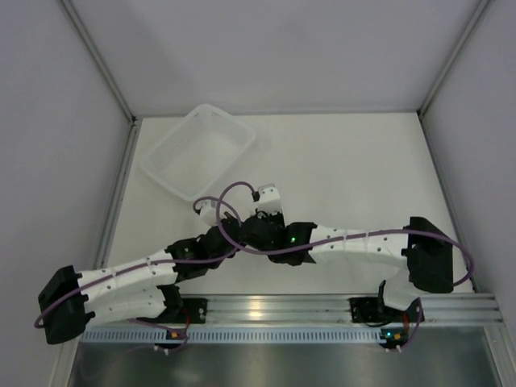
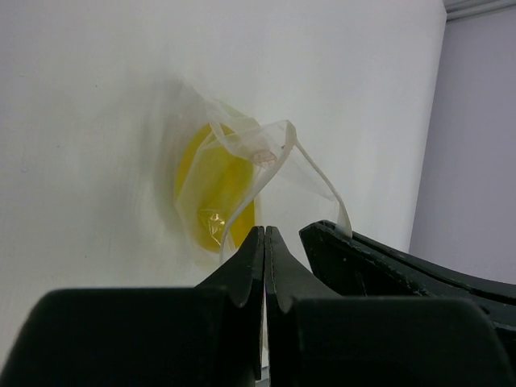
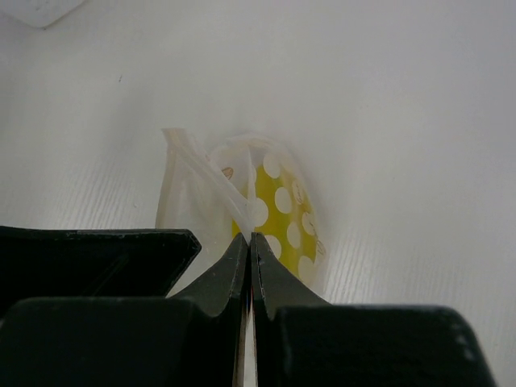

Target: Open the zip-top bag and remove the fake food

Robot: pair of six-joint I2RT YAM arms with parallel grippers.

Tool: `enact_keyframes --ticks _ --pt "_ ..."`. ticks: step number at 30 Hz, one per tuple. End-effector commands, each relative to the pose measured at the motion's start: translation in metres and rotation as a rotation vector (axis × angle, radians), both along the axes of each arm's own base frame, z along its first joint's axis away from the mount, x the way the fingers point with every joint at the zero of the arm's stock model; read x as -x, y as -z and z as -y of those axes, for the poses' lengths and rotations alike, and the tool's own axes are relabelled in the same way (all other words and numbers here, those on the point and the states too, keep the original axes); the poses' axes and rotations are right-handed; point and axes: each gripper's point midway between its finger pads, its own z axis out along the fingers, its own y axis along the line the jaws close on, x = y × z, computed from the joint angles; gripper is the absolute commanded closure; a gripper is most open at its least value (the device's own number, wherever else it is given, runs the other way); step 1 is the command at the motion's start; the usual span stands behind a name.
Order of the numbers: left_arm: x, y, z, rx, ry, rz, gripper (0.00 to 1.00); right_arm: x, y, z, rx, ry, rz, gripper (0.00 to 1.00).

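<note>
Both pinch the bag (image 2: 242, 153) near mid surface (image 2: 81, 121): left end effector (image 2: 264, 230) and right end effector (image 3: 250, 236) each squeeze one lip. It looks thin, soft and slippery, so I'd pull gently. Food (image 2: 214, 185) sits inside, at 12 o'clock.

Robot test cell, most likely a lab. Plain white panel walls (image 1: 282, 48) and metal corner posts (image 1: 98, 60) box in a white table (image 1: 347, 161); left arm (image 1: 121, 278) and right arm (image 1: 363, 242), cabled, bolted to a slotted aluminium rail (image 1: 274, 306).

Overhead, the two arms (image 1: 266, 234) hide the zip-top bag (image 2: 240, 139)
</note>
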Motion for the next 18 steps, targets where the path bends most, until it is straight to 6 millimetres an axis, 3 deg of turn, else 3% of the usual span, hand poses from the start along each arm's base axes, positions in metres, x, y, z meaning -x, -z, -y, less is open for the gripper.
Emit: enact_keyframes --ticks 1,13,18 --pt "-0.017 -0.055 0.023 0.172 -0.032 0.086 1.00 0.003 -0.004 0.004 -0.028 0.009 0.005 1.00" --pt "-0.020 -0.059 0.037 0.273 -0.011 0.118 1.00 0.012 -0.025 -0.001 -0.181 -0.052 -0.010 1.00" --pt "-0.018 -0.042 0.048 0.245 0.018 0.069 1.00 0.012 -0.027 -0.001 -0.182 -0.050 -0.002 1.00"
